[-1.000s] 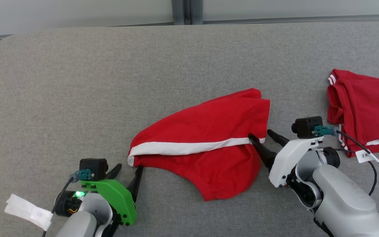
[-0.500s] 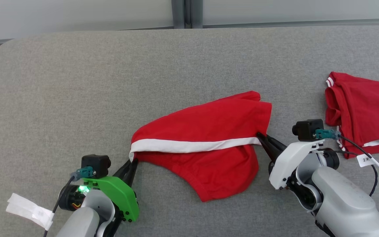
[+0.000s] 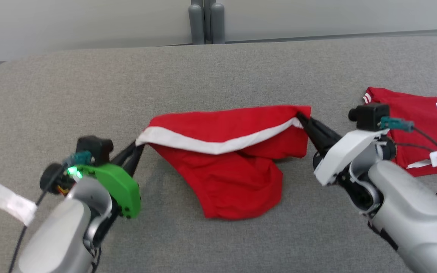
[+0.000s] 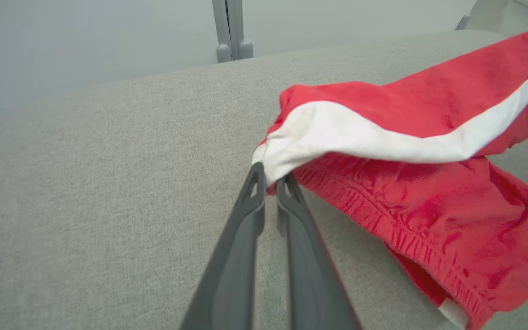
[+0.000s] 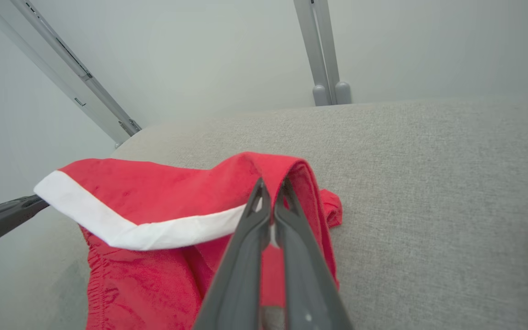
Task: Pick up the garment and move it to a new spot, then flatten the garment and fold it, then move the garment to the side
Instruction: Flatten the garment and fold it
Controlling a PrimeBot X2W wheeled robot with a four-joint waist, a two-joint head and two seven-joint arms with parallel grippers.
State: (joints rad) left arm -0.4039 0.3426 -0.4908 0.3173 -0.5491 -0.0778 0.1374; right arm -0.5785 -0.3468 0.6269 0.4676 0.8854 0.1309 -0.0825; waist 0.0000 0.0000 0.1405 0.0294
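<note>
Over open grey cushion (image 3: 218, 76), left end effector (image 3: 140, 145) and right end effector (image 3: 301, 115) pinch garment (image 3: 233, 170) ends.

A broad surface of grey woven fabric (image 3: 218, 68) (rounded at its far left corner) ran back to a plain pale wall (image 3: 89, 22), where paired grey upright posts (image 3: 206, 21) stood behind its far edge and a slanted grey rail (image 5: 76, 78) crossed, under soft even light.

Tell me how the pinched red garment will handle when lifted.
Likely floppy: the red garment sags between the left pincer and right pincer. Probably light: thin fingertip pinches hold its edge up. The low part may drag.
</note>
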